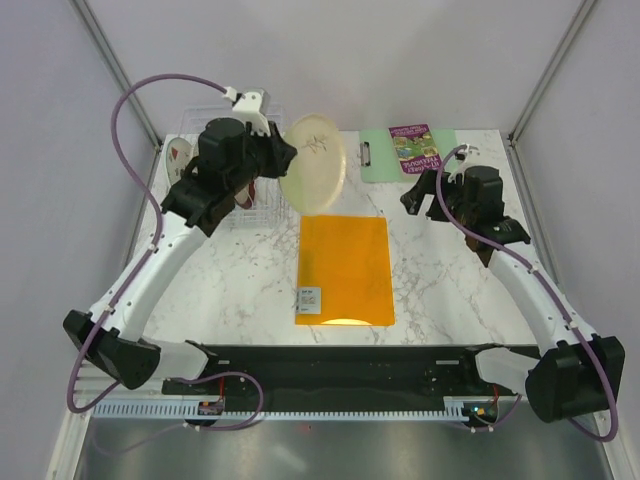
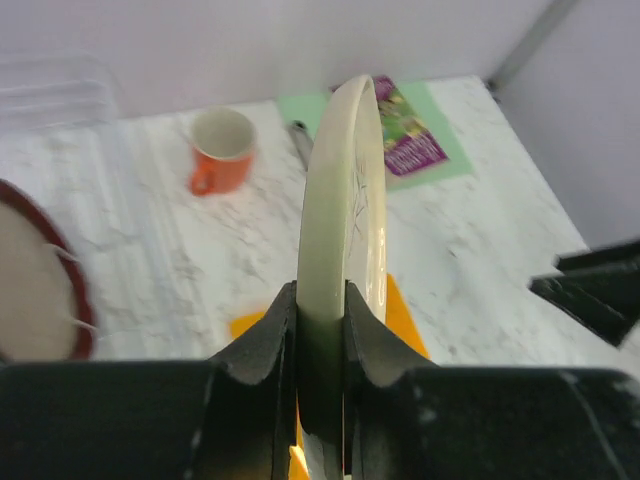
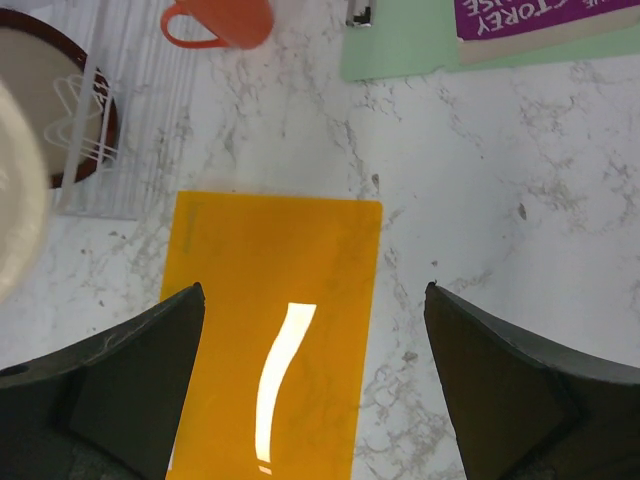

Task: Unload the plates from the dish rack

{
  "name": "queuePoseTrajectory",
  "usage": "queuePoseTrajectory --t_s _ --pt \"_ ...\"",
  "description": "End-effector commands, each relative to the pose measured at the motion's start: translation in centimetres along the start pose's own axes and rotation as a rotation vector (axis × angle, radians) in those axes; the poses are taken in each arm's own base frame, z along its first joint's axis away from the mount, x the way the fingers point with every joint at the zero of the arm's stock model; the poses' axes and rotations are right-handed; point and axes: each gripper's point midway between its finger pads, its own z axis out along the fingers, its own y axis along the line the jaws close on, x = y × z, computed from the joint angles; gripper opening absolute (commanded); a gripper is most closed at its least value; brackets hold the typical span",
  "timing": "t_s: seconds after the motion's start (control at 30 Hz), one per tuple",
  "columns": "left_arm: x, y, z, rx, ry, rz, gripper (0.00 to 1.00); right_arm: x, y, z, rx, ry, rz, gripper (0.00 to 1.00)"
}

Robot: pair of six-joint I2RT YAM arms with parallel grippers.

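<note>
Left pincer, from the top cam, is clamped on the rim of the cream plate. It holds the plate on edge, up off the table, just right of the rack and over the far end of the orange folder. The arm covers most of the rack, so I can't count what's inside. What looks like a red-marked plate peeks out at its left end. Right pincer hangs near the green clipboard, nothing in it. No plate lies flat on the table.

Left wrist cam: both fingers pinch the cream plate's lower edge, twig mark facing right. Maroon-rim plate sits at far left, w/ the orange mug beyond.

Right wrist cam: jaws spread wide and empty over the folder. The maroon-rim plate stands in the rack's ribs, upper left. A blurred edge of the cream plate shows at the left border.

Progress, as I judge it: early. One plate is out but not yet set down. At least two more are left in the rack. The rest I can't tell.
</note>
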Motion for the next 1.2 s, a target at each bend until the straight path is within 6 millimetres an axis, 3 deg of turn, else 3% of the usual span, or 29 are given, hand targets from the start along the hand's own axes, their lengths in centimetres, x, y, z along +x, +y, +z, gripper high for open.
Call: queuePoseTrajectory --t_s 0.0,0.1,0.13,0.17,0.2,0.33,0.5,0.93,1.03,1.07,1.13,1.17 --pt "1.9 -7.2 0.5 0.415 -0.009 -0.23 0.02 -3.3 3.0 -1.0 -0.205 -0.062 0.095 0.98" --pt "4.6 -8.6 0.9 0.522 0.064 -0.32 0.02 -2.8 0.9 -1.1 -0.202 -0.052 0.153 0.98" --pt "4.4 -9.5 0.9 0.594 0.044 -0.325 0.02 -2.9 1.0 -1.5 -0.24 -0.051 0.166 0.98" --pt "4.7 -9.9 0.9 0.619 0.058 -0.362 0.02 -3.2 -0.5 -1.6 -0.222 -0.064 0.202 0.98" --pt "5.8 -10.0 1.3 0.633 0.082 -0.385 0.02 -2.3 -1.1 -1.5 -0.221 -0.044 0.226 0.98" --pt "6.3 -11.8 1.7 0.777 0.074 -0.454 0.02 -0.4 -2.2 -1.4 -0.245 0.006 0.272 0.98" --pt "7.9 -12.5 3.3 0.854 0.115 -0.564 0.02 1.6 -1.6 -1.4 -0.298 0.059 0.29 0.98" --pt "10.5 -12.9 6.6 0.904 0.159 -0.678 0.02 3.3 0.1 -2.5 -0.418 0.097 0.306 0.97" --pt "10.8 -13.3 7.1 0.928 0.176 -0.702 0.02 3.2 0.5 -2.4 -0.457 0.082 0.314 0.85" --pt "10.8 -13.4 7.2 0.933 0.182 -0.708 0.02 3.1 0.7 -2.5 -0.472 0.085 0.317 0.71" --pt "11.2 -13.5 7.3 0.933 0.187 -0.713 0.02 2.8 1.2 -2.6 -0.507 0.07 0.315 0.62" --pt "11.4 -13.5 7.4 0.932 0.191 -0.714 0.02 2.7 1.5 -2.8 -0.53 0.073 0.314 0.52"
